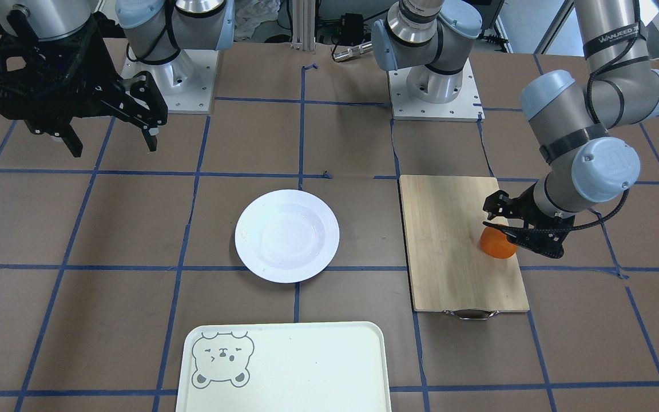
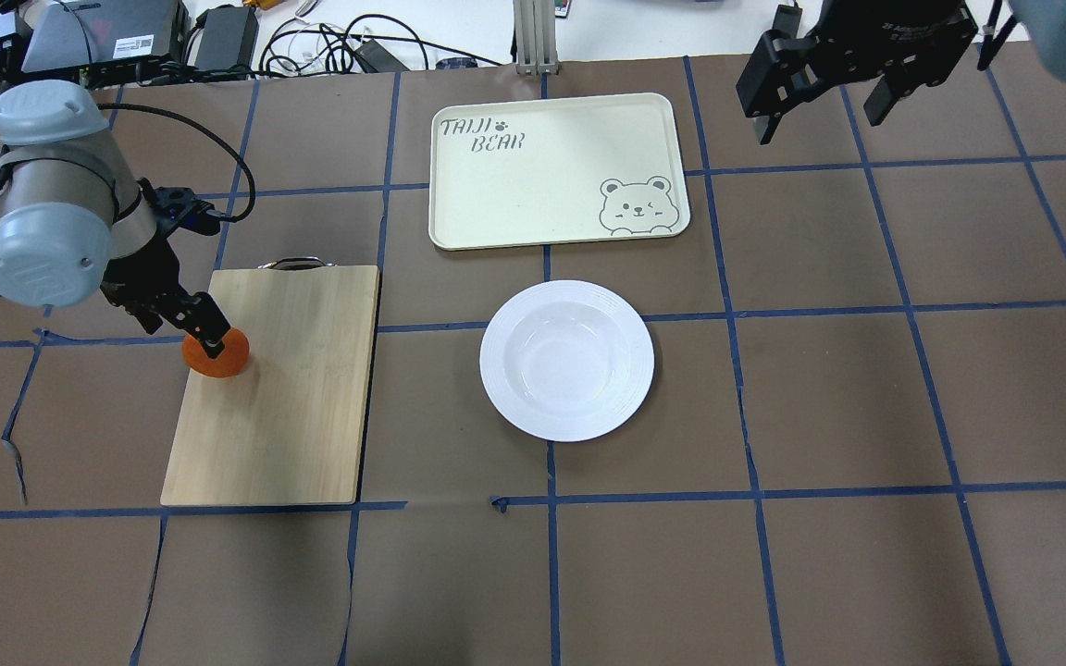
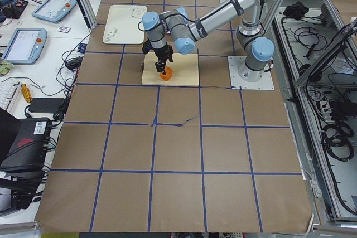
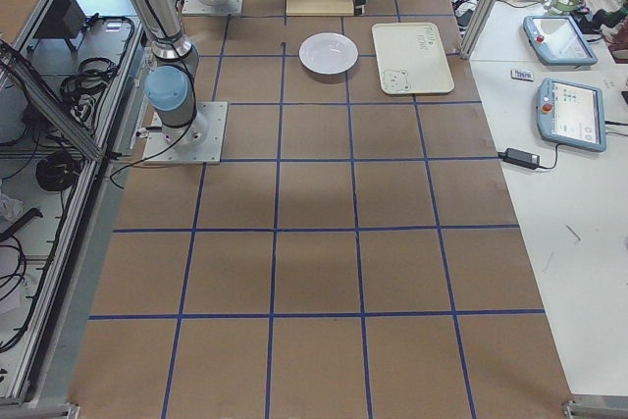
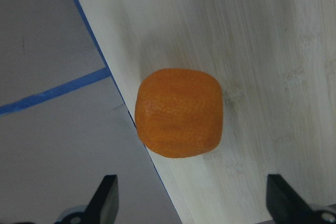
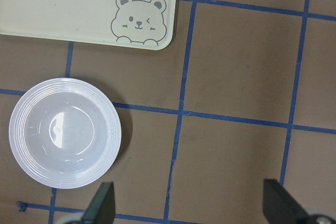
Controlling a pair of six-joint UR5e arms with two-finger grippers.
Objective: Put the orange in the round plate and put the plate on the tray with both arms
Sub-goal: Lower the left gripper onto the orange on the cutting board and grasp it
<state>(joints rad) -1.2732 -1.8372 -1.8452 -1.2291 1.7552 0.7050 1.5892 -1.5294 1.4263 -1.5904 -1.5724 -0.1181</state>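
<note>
On brown desk, pale mint rectangular bear tray (image 2: pixel 533 185) and glossy white round plate (image 2: pixel 637 361), both empty, on right-arm side of bamboo cutting board (image 2: pixel 292 398), awaiting fruit. Right end effector (image 1: pixel 113 146) spread, held high, clear of that board. Left end effector (image 5: pixel 192 203) spread over small orange (image 5: pixel 179 113) at board's left edge, seemingly ready to pinch.

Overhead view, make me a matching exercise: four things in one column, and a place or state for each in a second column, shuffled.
Column one:
1. orange
2. plate
3. tray
4. right tool

Column two:
A. white, round and empty
B. at the edge of the wooden board
C. open, raised, holding nothing
D. bear face in one corner

Pairs: 1-B, 2-A, 3-D, 4-C
</note>
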